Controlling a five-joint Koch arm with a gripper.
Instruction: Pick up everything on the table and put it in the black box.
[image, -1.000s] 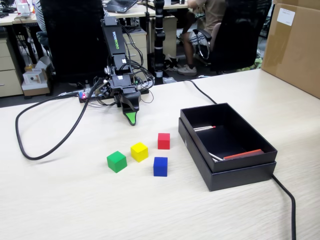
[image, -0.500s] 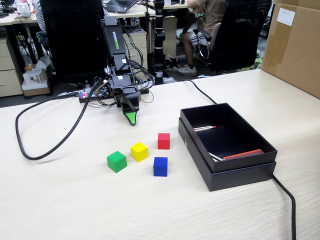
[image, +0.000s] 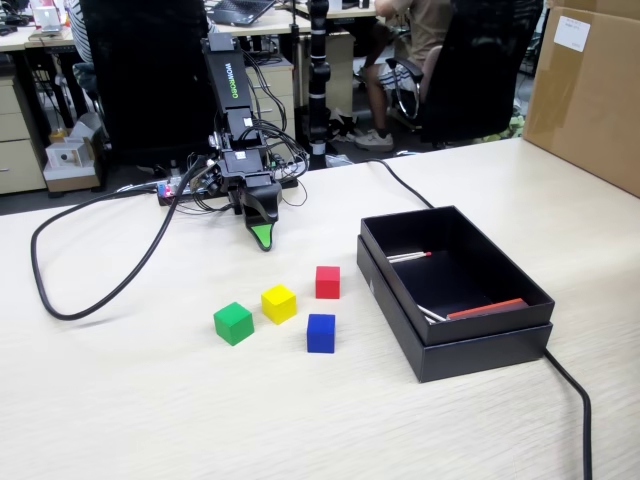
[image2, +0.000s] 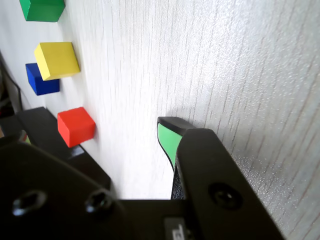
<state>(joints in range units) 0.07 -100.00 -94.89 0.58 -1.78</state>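
Observation:
Four small cubes lie on the pale table (image: 150, 400) in the fixed view: green (image: 233, 323), yellow (image: 279, 303), red (image: 327, 282), blue (image: 321, 333). The black box (image: 470, 345) stands just right of them. My gripper (image: 262, 238) points down at the table behind the cubes, a short way from the red one, and holds nothing. Only one green-padded tip shows. The wrist view lies on its side: green cube (image2: 42, 9), yellow (image2: 57, 60), blue (image2: 41, 82), red (image2: 75, 126), the box (image2: 37, 125), and my gripper (image2: 161, 134) with one green pad visible.
Inside the box lie a thin red strip (image: 487, 309) and pen-like sticks (image: 408, 257). Black cables loop on the table at left (image: 95, 290) and run past the box at right (image: 575, 390). A brown carton (image: 590, 90) stands at the back right.

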